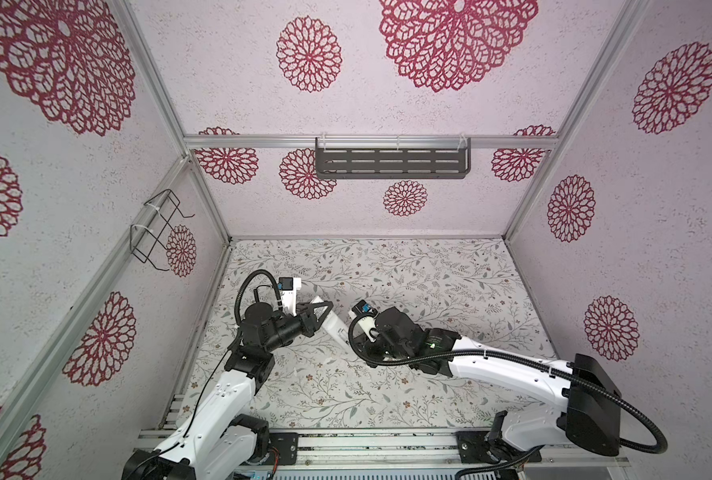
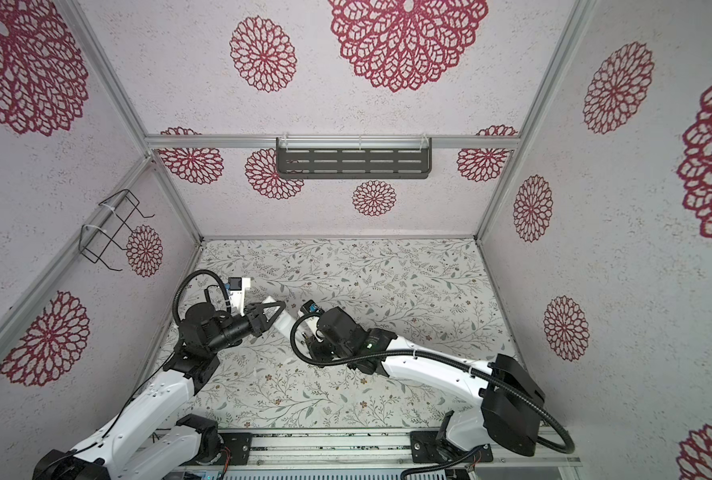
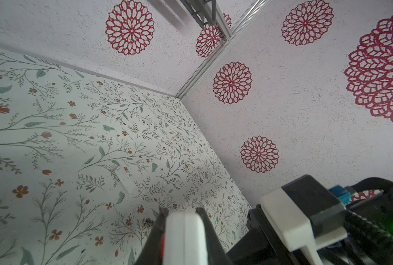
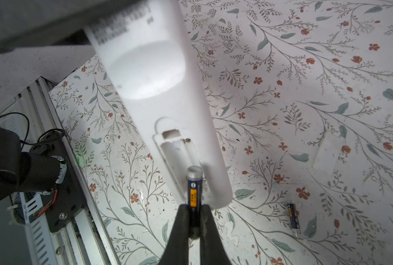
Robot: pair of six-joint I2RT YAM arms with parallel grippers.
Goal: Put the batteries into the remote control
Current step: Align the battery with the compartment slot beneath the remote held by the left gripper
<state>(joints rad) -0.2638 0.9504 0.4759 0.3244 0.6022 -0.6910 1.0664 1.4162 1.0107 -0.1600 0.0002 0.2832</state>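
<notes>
The white remote control [image 4: 168, 91] is held above the table, plain back up, with my left gripper [image 3: 181, 210] shut on one end of it; in both top views it slants between the two wrists [image 1: 335, 328] [image 2: 283, 322]. Its battery recess [image 4: 174, 153] lies open. My right gripper [image 4: 194, 207] is shut on a dark battery [image 4: 193, 190] with an orange label. The battery's silvery tip sits at the near end of the recess. A second battery [image 4: 293, 215] lies on the table, also seen in the left wrist view [image 3: 149, 222]. In the top views the right gripper's fingers are hidden under its wrist.
A pale, flat battery cover [image 4: 327, 153] lies on the flowered table beyond the loose battery. A grey slotted shelf [image 1: 391, 162] hangs on the back wall and a wire rack [image 1: 158, 232] on the left wall. The metal rail [image 1: 387, 440] runs along the table's front.
</notes>
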